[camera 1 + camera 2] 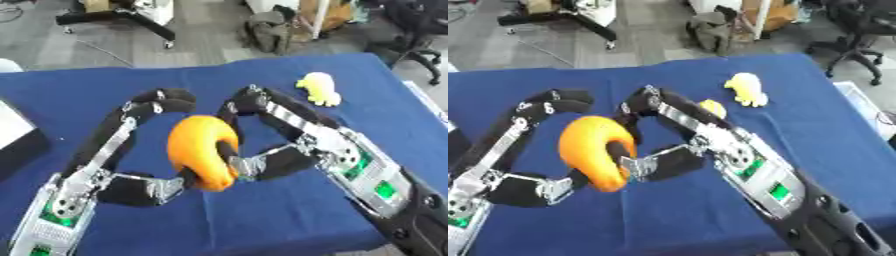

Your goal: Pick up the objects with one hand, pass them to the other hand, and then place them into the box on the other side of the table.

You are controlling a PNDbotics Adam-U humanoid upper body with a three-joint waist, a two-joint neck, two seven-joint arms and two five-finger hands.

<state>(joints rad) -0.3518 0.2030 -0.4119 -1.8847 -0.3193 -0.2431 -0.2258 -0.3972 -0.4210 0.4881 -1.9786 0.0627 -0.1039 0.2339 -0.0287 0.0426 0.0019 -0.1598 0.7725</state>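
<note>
Left eye view: our left hand [131,150] reaches open for the orange ring-shaped object [203,152] at centre, our right hand [280,145] pinching it (mid-handover). If the right lets go early, it drops. Yellow toy [319,89] waits at 1 o'clock; box [17,132] sits at 9 o'clock.
</note>
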